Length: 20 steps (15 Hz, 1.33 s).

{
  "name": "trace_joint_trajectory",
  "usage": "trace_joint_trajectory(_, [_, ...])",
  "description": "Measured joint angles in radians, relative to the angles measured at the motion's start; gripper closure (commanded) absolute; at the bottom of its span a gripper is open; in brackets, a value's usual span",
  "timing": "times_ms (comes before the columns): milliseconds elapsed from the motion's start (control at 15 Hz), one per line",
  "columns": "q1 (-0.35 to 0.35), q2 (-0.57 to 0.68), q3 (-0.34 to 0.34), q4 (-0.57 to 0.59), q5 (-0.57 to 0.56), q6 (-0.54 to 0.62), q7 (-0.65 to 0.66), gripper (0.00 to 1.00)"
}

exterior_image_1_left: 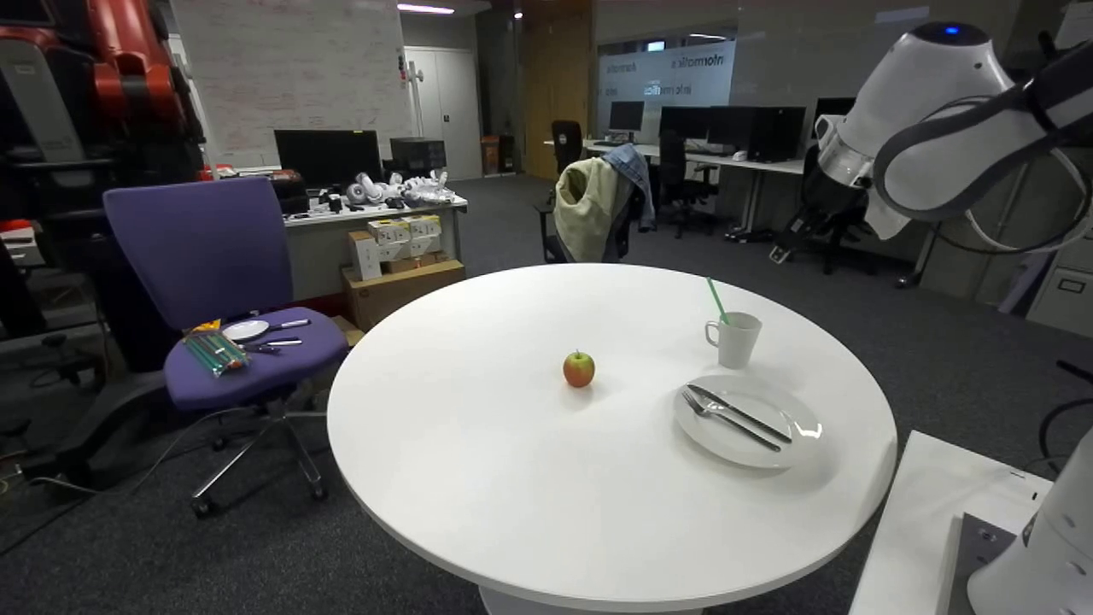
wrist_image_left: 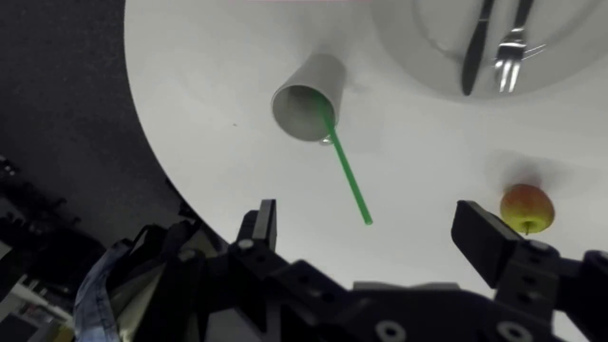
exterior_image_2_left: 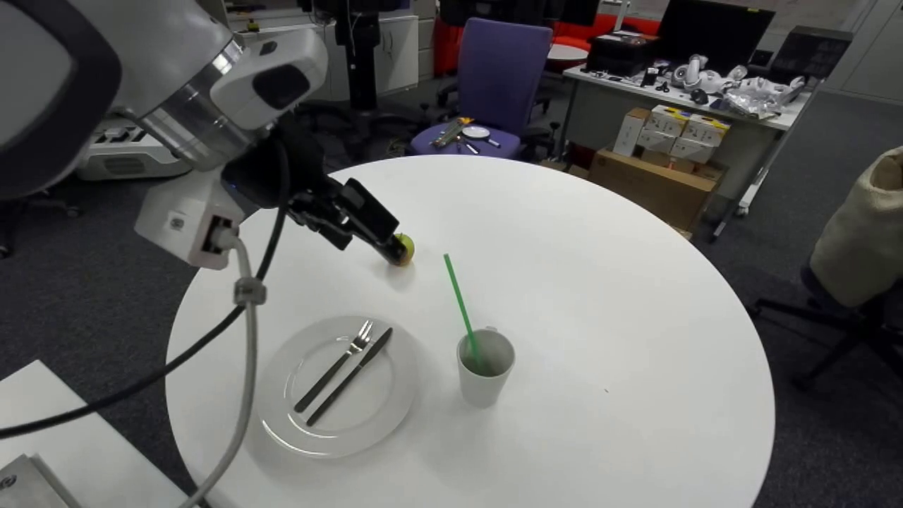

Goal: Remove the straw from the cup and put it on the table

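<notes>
A green straw stands tilted in a white cup, its top end sticking out past the rim. The straw shows in both exterior views (exterior_image_1_left: pixel 717 301) (exterior_image_2_left: pixel 458 296) and in the wrist view (wrist_image_left: pixel 349 175). The cup (exterior_image_1_left: pixel 739 343) (exterior_image_2_left: pixel 482 389) (wrist_image_left: pixel 327 71) stands upright on the round white table (exterior_image_1_left: pixel 478 478) (exterior_image_2_left: pixel 621 317) (wrist_image_left: pixel 199 104). My gripper (exterior_image_1_left: pixel 780 249) (exterior_image_2_left: pixel 370 248) (wrist_image_left: pixel 365 203) is open and empty, in the air above table height. In the wrist view the straw's free end appears between the spread fingers, touching neither. The straw's lower end is inside the cup.
A white plate (exterior_image_1_left: pixel 696 431) (exterior_image_2_left: pixel 282 423) (wrist_image_left: pixel 427 61) beside the cup bears a fork (exterior_image_1_left: pixel 734 425) and a knife (exterior_image_1_left: pixel 743 413). An apple (exterior_image_1_left: pixel 579 369) (exterior_image_2_left: pixel 407 250) (wrist_image_left: pixel 527 209) sits toward the table's middle. A purple chair (exterior_image_1_left: pixel 205 256) stands beyond the table.
</notes>
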Motion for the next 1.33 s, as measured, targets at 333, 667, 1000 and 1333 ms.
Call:
trace_joint_trajectory(333, [-0.254,0.136,0.130,0.001,-0.301,0.378,0.320,0.00])
trace_joint_trajectory(667, [-0.317,0.158,0.180,0.006,-0.310,0.396,0.373,0.00])
trace_joint_trajectory(1000, [-0.319,0.158,0.182,0.008,-0.310,0.393,0.373,0.00])
trace_joint_trajectory(1333, [-0.467,0.151,0.315,0.034,-0.377,0.394,0.372,0.00])
